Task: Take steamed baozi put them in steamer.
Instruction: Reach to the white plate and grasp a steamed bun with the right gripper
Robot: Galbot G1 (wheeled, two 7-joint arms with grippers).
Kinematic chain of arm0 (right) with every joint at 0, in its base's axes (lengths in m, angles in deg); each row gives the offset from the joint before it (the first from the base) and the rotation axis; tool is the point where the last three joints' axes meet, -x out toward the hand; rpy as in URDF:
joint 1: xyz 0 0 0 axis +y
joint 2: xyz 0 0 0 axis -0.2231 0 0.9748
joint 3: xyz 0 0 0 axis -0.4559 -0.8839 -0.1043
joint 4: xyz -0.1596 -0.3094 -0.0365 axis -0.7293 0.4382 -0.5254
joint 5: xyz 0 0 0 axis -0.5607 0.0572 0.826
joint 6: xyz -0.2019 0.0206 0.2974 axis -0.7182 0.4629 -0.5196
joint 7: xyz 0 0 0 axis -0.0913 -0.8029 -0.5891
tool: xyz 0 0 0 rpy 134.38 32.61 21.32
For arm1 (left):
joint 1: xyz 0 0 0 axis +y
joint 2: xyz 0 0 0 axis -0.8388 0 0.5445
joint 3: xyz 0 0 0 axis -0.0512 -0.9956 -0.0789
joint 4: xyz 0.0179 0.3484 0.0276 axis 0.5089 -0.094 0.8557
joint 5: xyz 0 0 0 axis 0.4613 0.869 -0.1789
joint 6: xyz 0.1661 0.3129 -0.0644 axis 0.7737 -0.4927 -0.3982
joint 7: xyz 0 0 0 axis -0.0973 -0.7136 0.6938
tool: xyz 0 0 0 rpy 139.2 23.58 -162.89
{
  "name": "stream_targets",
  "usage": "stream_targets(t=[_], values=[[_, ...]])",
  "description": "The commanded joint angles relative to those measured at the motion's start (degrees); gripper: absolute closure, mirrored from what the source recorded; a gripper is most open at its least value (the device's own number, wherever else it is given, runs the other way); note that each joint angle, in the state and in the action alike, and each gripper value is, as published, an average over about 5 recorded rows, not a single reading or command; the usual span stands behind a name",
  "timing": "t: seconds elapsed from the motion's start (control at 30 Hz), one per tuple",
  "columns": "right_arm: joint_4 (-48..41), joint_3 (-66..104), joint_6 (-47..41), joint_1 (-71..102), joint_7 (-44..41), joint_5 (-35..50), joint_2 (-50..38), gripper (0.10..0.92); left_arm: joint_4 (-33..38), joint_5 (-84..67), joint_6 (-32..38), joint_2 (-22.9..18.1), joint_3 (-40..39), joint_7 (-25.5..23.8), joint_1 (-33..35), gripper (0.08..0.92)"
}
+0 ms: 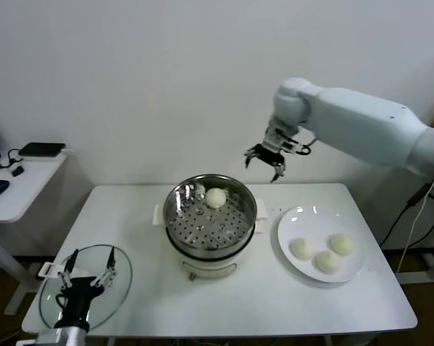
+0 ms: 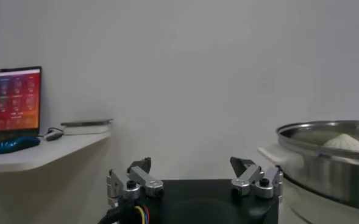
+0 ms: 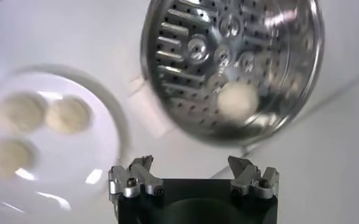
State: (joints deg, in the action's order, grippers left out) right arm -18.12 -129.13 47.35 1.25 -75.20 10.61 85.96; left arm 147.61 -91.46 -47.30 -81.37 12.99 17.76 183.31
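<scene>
Your counter [image 1: 224, 310] is white, carrying the steamer [image 1: 210, 216] in the middle, a white plate [image 1: 293, 223] to its right and a glass lid [image 1: 116, 288] at the front left. Steamer sits open, perforated tray showing, one bun [image 1: 215, 197] already on the tray toward the far side. Three buns [image 1: 321, 254] are left on the plate, clustered close together, some touching.

Your right end effector [image 1: 267, 161] hangs in the air behind the steamer, between it and the plate, fingers spread, nothing held. Left end effector [image 1: 89, 269] is held well above the glass lid, also spread and empty.

Judging by this, one of four is done, so the next reach goes to the plate.

Risks: the buns crowd each other, so a finger coming down between them could shove a neighbour toward the plate rim or off it. Squeeze too hard and soft dough dents or sticks to a finger. Carry too low and you clip the steamer rim.
</scene>
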Motion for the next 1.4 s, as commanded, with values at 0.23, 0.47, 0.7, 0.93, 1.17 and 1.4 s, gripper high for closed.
stream_targets(t=[0.23, 0.47, 0.7, 0.93, 1.17, 1.4], values=[[3.8, -4.7, -18.7, 7.5, 3.5, 13.4, -22.9, 0.203, 1.0, 0.3, -0.1, 0.0, -0.7, -0.1, 0.4, 0.177], [3.8, 1.2, -23.6, 18.7, 5.8, 12.7, -23.9, 0.203, 1.2, 0.4, 0.1, 0.0, -0.8, -0.2, 1.2, 0.177], [1.9, 3.7, -24.7, 24.6, 8.4, 11.1, -20.9, 0.203, 0.8, 0.4, 0.5, -0.3, -0.8, -0.1, 1.8, 0.177], [-1.3, 5.6, -24.6, 27.2, 10.2, 10.8, -17.3, 0.203, 0.5, 0.4, 0.3, -0.3, -0.6, -0.1, 1.7, 0.177], [-3.4, 7.0, -24.6, 29.5, 10.6, 10.7, -14.1, 0.203, -0.3, 0.4, 0.3, -0.2, -0.3, -0.1, 1.3, 0.177], [-4.7, 7.2, -24.5, 30.1, 10.4, 10.3, -12.2, 0.203, -0.8, 0.2, 0.2, -0.3, -0.2, 0.0, 0.9, 0.177]])
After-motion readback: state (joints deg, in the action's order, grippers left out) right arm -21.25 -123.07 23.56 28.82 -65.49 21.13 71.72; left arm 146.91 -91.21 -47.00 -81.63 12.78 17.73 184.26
